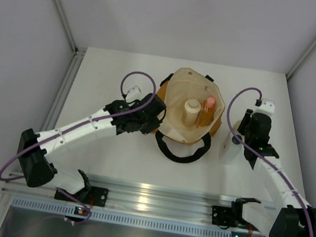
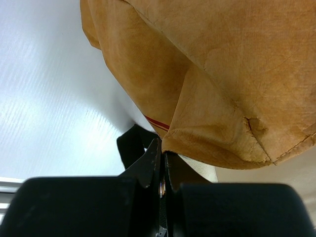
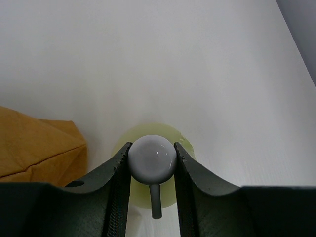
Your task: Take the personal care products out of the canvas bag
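The mustard-tan canvas bag [image 1: 177, 91] stands open mid-table, cream lining showing. Inside it stand the cream-beige bottle [image 1: 190, 111] with a wide cap and the orange bottle [image 1: 208, 113] with a pink cap. My left gripper [image 1: 159, 117] is shut on the bag's left edge; in the left wrist view the jaws [image 2: 162, 148] pinch the fabric of the bag [image 2: 222, 74]. My right gripper [image 1: 248, 122] is shut on the white cap [image 3: 152, 159] of the yellow-green bottle [image 3: 186, 147], which is upright just right of the bag [image 3: 34, 143].
A black loop handle [image 1: 179, 153] lies on the white table in front of the bag and shows in the left wrist view [image 2: 129, 145]. An aluminium rail [image 1: 152, 193] runs along the near edge. Grey walls enclose the table on the left, right and back.
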`<state>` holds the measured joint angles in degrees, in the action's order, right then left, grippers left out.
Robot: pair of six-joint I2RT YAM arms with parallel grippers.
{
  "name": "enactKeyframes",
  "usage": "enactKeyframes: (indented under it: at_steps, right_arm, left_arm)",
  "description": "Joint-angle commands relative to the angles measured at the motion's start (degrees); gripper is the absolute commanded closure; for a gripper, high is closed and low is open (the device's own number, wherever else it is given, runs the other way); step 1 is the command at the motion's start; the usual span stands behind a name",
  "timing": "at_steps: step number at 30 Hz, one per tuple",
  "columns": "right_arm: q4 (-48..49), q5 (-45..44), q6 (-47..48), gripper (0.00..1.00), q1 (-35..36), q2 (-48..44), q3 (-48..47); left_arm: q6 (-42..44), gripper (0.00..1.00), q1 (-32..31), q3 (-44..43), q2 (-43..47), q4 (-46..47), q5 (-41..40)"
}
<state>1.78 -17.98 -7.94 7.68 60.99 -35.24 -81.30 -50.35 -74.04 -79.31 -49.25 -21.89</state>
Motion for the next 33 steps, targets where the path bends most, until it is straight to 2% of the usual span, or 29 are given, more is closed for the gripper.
enactKeyframes:
  at_steps: [1,3,4,6,7,10,14,18,21,22,23,26,29,32,33]
  right_arm:
    - [11.1,1.8,-0.1,0.87,-0.7,-0.3,-1.5]
    - [10.4,0.7,-0.3,0.71,-0.7,-0.9,-1.5]
    - [9.8,0.5,-0.3,0.59,-0.7,-1.1,-1.8]
    - [8.0,0.4,-0.1,0.5,-0.7,-2.0,-2.5]
    - [7.3,0.2,-0.1,0.4,-0.7,-2.3,-2.9]
    - [3.9,-0.4,-0.1,0.3,-0.7,-3.0,-5.4]
    - [-4.0,0.2,-0.2,0.28,-0.7,-3.0,-13.7]
    - [-10.9,5.6,-0.4,0.26,-0.7,-3.5,-20.6]
    - [-13.8,11.9,-2.4,0.17,-0.7,-4.7,-24.9]
    - [-16.1,13.8,-3.1,0.09,-0.6,-4.6,-26.4]
    - [-17.4,15.7,-4.1,0.07,-0.5,-4.1,-29.4]
    - [-23.4,19.4,-6.2,0.06,2.3,-2.4,-35.9]
    - [-28.6,18.3,-7.1,0.07,7.4,-0.9,-41.7]
    - [-33.1,16.3,-6.7,0.12,13.7,1.4,-46.8]
    - [-34.2,14.6,-6.6,0.14,17.9,2.1,-48.0]
  left_arm:
    - [0.2,1.0,-0.1,-1.7,-0.5,0.3,0.7]
    - [0.3,1.0,-0.1,-1.6,-0.3,0.3,0.6]
    - [0.3,1.0,-0.1,-1.6,-0.3,0.3,0.6]
    - [0.3,1.0,-0.1,-1.5,-0.1,0.3,0.4]
    - [0.3,1.0,-0.1,-1.5,-0.1,0.3,0.4]
    - [0.2,1.0,-0.1,-1.4,0.1,0.2,0.3]
    - [-0.3,1.0,-0.1,-1.5,-0.1,0.3,0.9]
    - [-0.2,1.0,-0.1,-2.4,-0.7,0.3,1.2]
    - [-0.1,1.0,-0.1,-2.9,-0.8,0.3,1.2]
    - [-0.3,1.0,-0.1,-2.9,-0.8,0.3,1.3]
    - [-0.3,1.0,-0.1,-2.9,-0.9,0.3,1.3]
    - [-0.4,1.0,-0.1,-2.9,-0.9,0.3,1.2]
    - [-0.4,1.0,-0.1,-2.9,-1.2,0.3,1.2]
    - [-0.4,1.0,-0.1,-3.0,-1.4,0.3,1.3]
    - [-0.4,1.0,-0.1,-3.1,-1.5,0.3,1.3]
